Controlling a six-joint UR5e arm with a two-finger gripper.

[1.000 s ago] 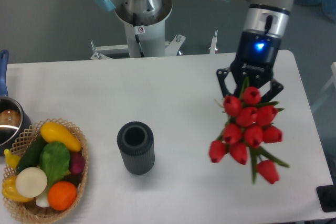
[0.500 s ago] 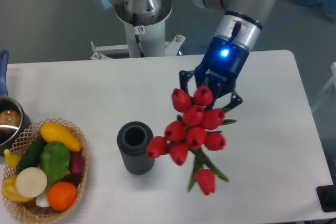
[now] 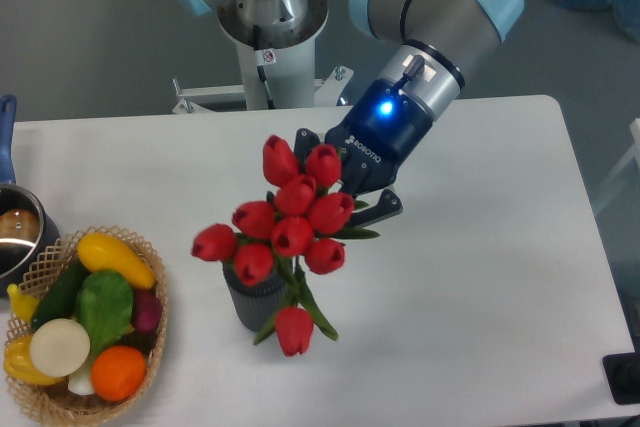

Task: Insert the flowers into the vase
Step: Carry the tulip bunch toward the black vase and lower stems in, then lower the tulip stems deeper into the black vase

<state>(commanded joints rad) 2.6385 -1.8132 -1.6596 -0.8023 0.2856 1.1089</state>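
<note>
Over the ribbed grey vase (image 3: 262,305), glossy red flowers (image 3: 291,225), stems clamped in the claw (image 3: 345,190).

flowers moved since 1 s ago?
Yes. The flowers, held in the claw, have swung left across the table and now overlap the vase, which has stayed in place beside the basket.

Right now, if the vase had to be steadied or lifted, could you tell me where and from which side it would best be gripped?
Probably by the ribbed wall of the vase, low down, coming in from its bare left side. It stands upright, so a level pinch across the round body should fit. The flowers in the gripper hang over its mouth and right side, so the top is blocked.
</note>
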